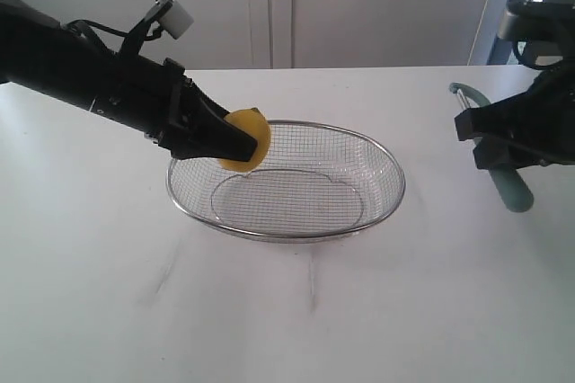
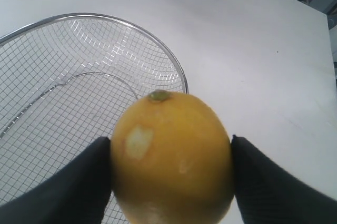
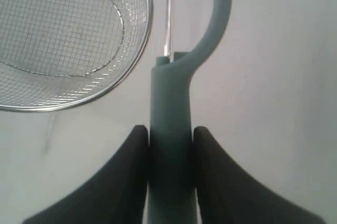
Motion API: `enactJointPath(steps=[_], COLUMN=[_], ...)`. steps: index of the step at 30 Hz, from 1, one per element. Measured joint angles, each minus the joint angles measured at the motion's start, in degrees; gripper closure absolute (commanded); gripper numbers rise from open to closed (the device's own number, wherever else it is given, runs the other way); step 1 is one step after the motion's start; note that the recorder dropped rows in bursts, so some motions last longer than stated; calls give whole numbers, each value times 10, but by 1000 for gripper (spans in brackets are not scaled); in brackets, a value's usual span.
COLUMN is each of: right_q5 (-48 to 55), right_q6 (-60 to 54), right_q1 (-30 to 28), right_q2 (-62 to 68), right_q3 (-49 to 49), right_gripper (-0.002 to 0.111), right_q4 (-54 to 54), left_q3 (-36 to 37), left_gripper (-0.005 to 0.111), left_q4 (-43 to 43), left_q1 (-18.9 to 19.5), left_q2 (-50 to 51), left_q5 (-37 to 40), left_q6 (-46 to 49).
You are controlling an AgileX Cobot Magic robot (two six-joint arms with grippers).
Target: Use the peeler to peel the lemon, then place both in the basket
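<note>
The left tool [image 1: 235,144] is clamped on the lemon [image 1: 252,135], its two black fingers [image 2: 73,184] pressing against opposite sides of the fruit. The lemon hangs in the air over the left end of the basket [image 1: 401,187], above the rim and not touching the mesh. In the left wrist view the lemon [image 2: 171,161] fills the lower middle, with a greenish nub at its far end and a small pale patch on the yellow skin. Beyond it lies the mesh of the basket [image 2: 105,18].

The basket sits on the white tabletop [image 1: 108,293], near the middle, with nothing lying inside it.

The right tool [image 1: 492,138] grips the peeler [image 1: 514,191] by its pale teal handle, well apart from the basket on its right side. In the right wrist view the handle of the peeler [image 3: 169,103] runs straight between the two fingers [image 3: 126,176], both pressed against it. The looped head and thin metal blade reach out past the fingertips, just beside the rim of the basket [image 3: 149,21]. The peeler is held in the air, clear of the tabletop.
</note>
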Motion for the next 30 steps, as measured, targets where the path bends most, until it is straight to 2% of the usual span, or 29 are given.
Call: enactJointPath(steps=[9, 23, 30], right_q5=[11, 20, 29], right_q6=[-94, -267, -295], right_q1=[0, 0, 18], right_q2=[53, 98, 103], right_q3=[-35, -35, -35], right_gripper=[108, 108, 108], right_q4=[103, 284, 313], left_q3=[0, 0, 0], left_gripper=[107, 107, 107], left_q4=[0, 0, 0], left_q1=[0, 0, 0], left_q2=[0, 0, 0], left_q5=[-1, -3, -3], left_q6=[0, 1, 1])
